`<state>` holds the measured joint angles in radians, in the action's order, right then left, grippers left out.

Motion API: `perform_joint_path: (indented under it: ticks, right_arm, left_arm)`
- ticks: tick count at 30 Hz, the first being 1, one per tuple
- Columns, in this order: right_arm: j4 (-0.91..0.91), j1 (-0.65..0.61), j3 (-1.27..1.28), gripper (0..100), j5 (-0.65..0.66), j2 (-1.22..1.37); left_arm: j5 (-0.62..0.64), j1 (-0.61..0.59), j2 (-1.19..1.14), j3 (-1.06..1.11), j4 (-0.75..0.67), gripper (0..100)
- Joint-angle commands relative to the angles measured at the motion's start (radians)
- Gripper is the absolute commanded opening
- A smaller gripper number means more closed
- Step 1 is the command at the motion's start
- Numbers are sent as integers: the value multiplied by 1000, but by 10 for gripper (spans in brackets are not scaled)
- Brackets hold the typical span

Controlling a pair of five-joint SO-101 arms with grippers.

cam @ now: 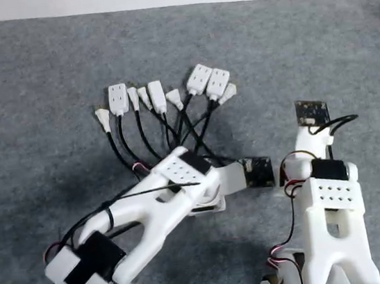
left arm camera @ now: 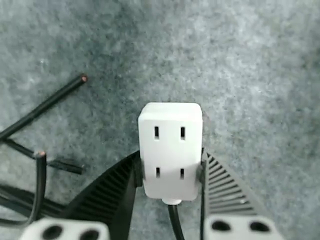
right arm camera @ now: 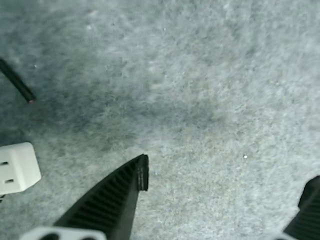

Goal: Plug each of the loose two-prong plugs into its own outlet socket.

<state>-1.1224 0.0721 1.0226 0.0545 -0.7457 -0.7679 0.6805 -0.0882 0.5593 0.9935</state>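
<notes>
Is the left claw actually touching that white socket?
Touching. In the left wrist view the left claw grips the socket, with a finger pressed against each side and no gap showing.

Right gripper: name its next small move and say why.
Probably move the right gripper a little left, toward the socket in the left one. The left gripper is shut on an outlet socket, while the right one hangs open and empty over the carpet, so a plug is likely what is missing.

Grey carpeted table [cam: 42, 84] — white sockets [cam: 118, 99] and two-prong plugs [cam: 103, 117] on black cords [cam: 201, 130], fanned out mid-surface.
</notes>
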Motion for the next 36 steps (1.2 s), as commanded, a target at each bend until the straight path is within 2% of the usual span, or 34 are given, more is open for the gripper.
perform_joint_path:
  ticks: [1, 4, 6, 11, 13, 20, 23, 25, 28, 30, 32, 36]
  right_arm:
    - [8, -15, -35, 447, 6, 1]
    - [8, -15, -35, 447, 6, 1]
    - [8, -15, -35, 447, 6, 1]
    - [8, -15, -35, 447, 9, 1]
    - [8, -15, -35, 447, 9, 1]
    - [12, -16, -35, 447, 9, 1]
    - [12, -19, -44, 447, 11, 1]
    - [12, -51, -56, 447, 11, 1]
    - [-10, -127, -139, 447, 11, 22]
    - [-44, -170, -246, 447, 8, 79]
    - [-79, -202, -383, 447, 3, 174]
    - [-125, -268, -690, 447, -68, 444]
  left_arm:
    - [12, 21, -25, -99, 109, 111]
    - [11, 21, -24, -145, 187, 286]
    - [9, 21, -18, -154, 198, 357]
    - [17, 15, -16, -170, 206, 296]
    - [17, 2, -16, -208, 253, 274]
    - [26, -94, -16, -530, 459, 263]
    - [172, -147, -16, -651, 477, 263]
    - [325, -197, -16, -699, 483, 263]
    - [608, -326, -16, -710, 483, 263]
    - [750, -437, -22, -693, 483, 263]
    - [835, -542, -22, -636, 476, 263]
    - [890, -691, -16, -515, 428, 263]
